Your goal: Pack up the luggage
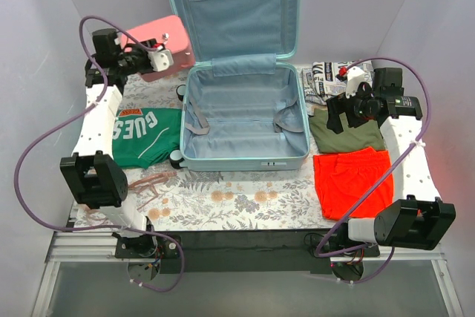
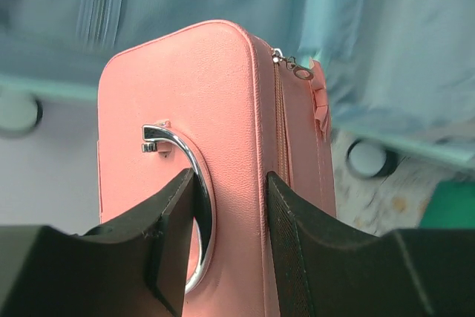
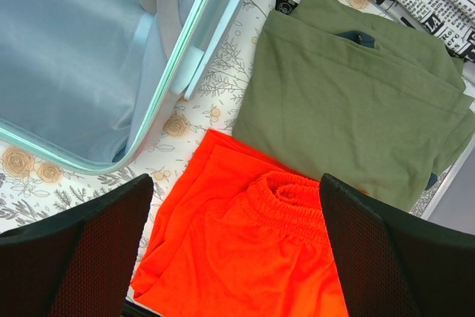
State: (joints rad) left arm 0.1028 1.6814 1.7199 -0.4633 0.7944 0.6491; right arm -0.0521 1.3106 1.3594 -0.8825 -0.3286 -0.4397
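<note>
Task thing: the luggage [image 1: 245,162] lies open in the middle of the table. Its lid [image 1: 234,12] stands upright on the far side and its shell looks bare.
My left tool: the left gripper [image 2: 231,183] is just off the luggage's far-left corner, at about half width. Its 2 fingers are closed on a pink case [image 2: 223,109], at the case's metal handle [image 2: 178,141]. The case is wider than the gap between my fingers, but I have hold of it.
My right tool: the right gripper [image 3: 236,183] is spread wide and holds nothing. It hovers just right of the luggage's right wall, over the orange shorts [image 3: 245,257] and the olive garment [image 3: 349,102].
Key relation: from my left tool the open shell lies to the right and toward me. The hinge line runs left to right, so I judge entry should come over the left wall, clear of the lid.
Nearer arm: the left arm for the pink case and the green tee [image 1: 145,135] on the luggage's left, the right arm for the 3 garments on its right.
Risk: I could snag the lid's left edge.
</note>
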